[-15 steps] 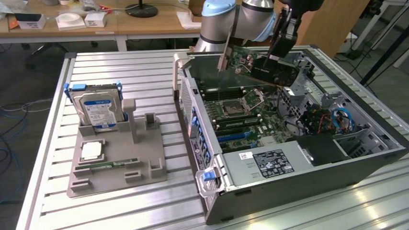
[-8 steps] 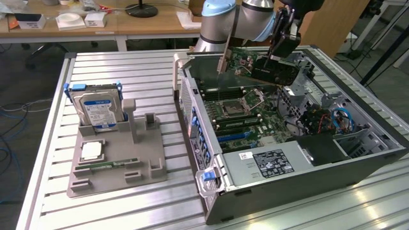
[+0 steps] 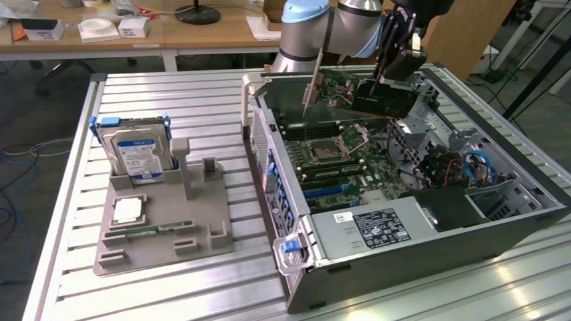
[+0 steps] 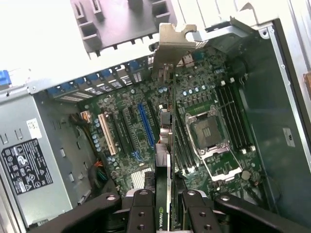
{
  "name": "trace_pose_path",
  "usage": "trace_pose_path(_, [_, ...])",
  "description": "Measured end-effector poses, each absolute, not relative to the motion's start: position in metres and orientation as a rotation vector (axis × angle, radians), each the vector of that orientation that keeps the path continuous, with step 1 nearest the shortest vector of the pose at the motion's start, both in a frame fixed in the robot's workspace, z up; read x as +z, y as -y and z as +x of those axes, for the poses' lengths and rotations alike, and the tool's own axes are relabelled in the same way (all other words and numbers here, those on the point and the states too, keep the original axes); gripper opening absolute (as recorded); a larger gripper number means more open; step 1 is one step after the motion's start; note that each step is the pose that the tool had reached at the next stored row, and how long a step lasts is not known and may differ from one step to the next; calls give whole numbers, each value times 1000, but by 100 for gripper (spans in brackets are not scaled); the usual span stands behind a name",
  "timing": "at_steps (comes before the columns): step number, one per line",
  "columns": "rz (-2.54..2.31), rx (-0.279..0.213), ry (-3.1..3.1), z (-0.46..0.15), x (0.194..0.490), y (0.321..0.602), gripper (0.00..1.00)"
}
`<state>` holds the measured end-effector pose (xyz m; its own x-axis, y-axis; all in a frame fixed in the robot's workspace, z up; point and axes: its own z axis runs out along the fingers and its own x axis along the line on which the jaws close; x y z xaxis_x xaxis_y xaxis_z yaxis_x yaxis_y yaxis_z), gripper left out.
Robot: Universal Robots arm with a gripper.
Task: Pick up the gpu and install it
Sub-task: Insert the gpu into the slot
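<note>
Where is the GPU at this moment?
In the exterior view, the gpu is held by the claw over the far end of the open computer case, above the motherboard and toward the exterior view's right of the hard drive.

gripper clamps gpu edge-on | bracket at its 12 o'clock | CPU socket at 1 o'clock | blue slot at 11 o'clock

The gpu is hanging above the motherboard in the case; a stand is sitting at the exterior view's left.
</note>
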<state>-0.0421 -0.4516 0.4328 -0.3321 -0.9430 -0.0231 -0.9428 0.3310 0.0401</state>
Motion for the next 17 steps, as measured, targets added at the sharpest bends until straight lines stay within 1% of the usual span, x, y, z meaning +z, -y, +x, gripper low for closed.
trace_pose_path(17, [2102,-71,2320,-40,433,452,26])
